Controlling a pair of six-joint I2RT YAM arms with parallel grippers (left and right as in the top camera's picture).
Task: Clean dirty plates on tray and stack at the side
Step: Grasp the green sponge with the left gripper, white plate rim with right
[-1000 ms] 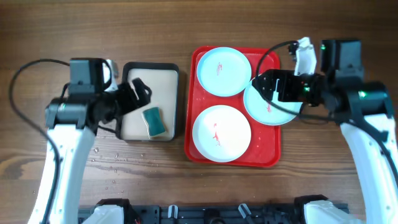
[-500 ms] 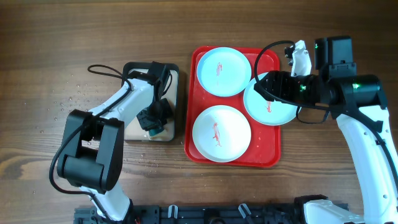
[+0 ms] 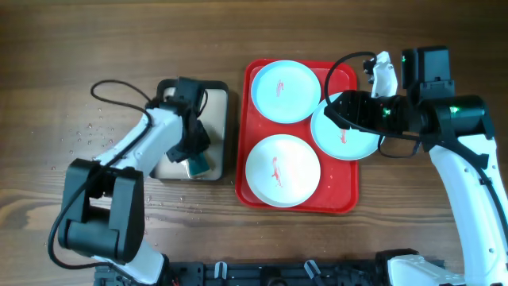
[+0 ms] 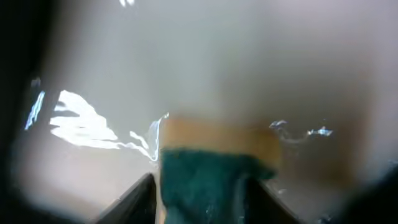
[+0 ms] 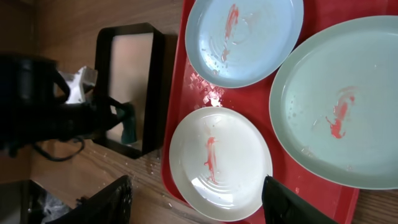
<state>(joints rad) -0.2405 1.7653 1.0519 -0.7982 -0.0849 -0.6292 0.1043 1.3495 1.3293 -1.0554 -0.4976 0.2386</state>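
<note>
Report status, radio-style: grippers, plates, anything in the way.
Left gripper straddling sponge, grip unclear. Right gripper open above tray. Three plates on tray, all red-smeared, none stacked. Nothing blocking the plates.

A dark wooden table [image 3: 238, 32] with lengthwise grain fills the view. A large red tray [image 3: 337, 191] with rounded corners lies on it at 3 o'clock, just off centre. A smaller black-rimmed cream tray [image 3: 216, 111] lies at 9 o'clock, beside it but apart. Water droplets [image 3: 79, 131] speckle the wood farther out at 9 o'clock.
</note>
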